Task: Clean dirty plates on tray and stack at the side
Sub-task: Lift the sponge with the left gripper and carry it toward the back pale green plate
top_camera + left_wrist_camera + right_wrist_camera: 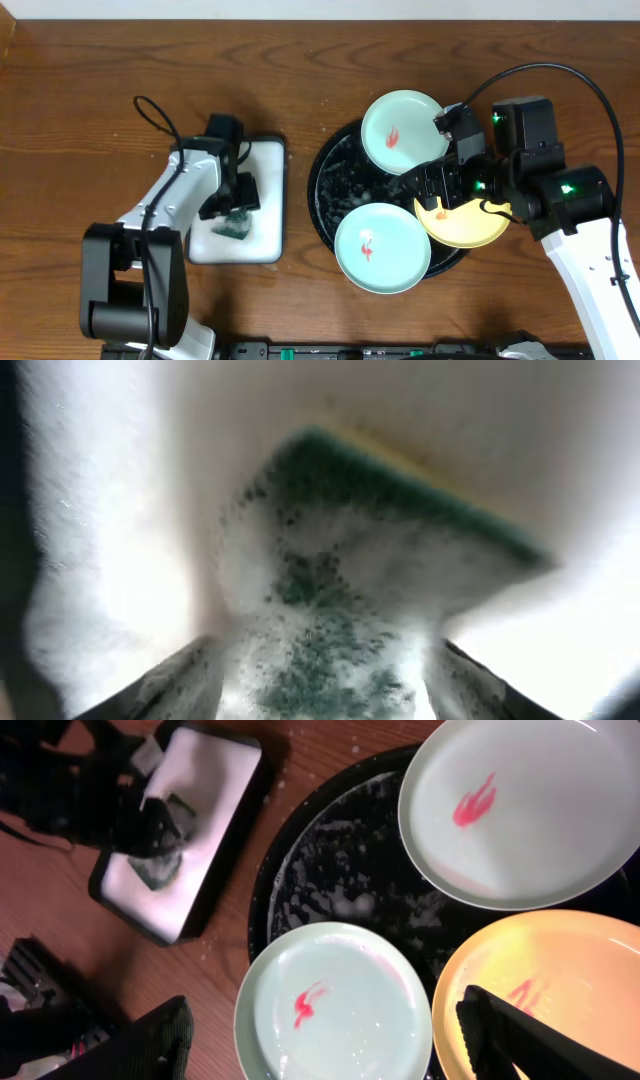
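The black tray (335, 185) with white suds holds three plates, each with a red smear. One mint plate (400, 130) is at its far side, one mint plate (382, 248) at its near side, and the yellow plate (470, 228) at its right. My right gripper (438, 190) hovers open over the tray. In the right wrist view its fingers (325, 1030) straddle the near mint plate (335, 1005), with the yellow plate (545, 970) under the right finger. My left gripper (235, 205) is part open around the sudsy green sponge (330, 560) in the white tray (265, 170).
The white dark-rimmed tray (210, 770) sits left of the black tray (330, 870) on the brown wooden table (100, 100). The right arm's cable (560, 75) loops over the far right. The left arm's base (130, 290) stands at the near left.
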Tool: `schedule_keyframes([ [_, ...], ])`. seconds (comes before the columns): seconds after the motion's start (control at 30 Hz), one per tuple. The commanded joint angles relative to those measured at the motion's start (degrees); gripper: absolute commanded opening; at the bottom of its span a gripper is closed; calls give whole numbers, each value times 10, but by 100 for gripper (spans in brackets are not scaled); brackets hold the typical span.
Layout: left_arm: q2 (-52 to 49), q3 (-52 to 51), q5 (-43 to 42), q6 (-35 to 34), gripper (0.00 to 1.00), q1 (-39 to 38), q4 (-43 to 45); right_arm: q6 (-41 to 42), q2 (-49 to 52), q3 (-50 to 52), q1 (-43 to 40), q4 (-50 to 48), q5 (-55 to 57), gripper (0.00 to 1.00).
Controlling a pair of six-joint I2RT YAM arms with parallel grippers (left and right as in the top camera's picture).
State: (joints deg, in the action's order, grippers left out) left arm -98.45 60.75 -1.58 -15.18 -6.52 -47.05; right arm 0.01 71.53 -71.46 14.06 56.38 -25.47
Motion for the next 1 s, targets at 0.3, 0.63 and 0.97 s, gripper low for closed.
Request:
schedule_keyframes([
  [0.3,13,-18,14,4,65,0,38,6,-4,-11,-2,11,2,84],
  [0.63,-2,-88,7,3,22,0,115,6,-4,-11,-2,11,2,84],
  [0.97,10,-7,8,3,7,0,28,21,-4,-12,-2,-29,68,73],
])
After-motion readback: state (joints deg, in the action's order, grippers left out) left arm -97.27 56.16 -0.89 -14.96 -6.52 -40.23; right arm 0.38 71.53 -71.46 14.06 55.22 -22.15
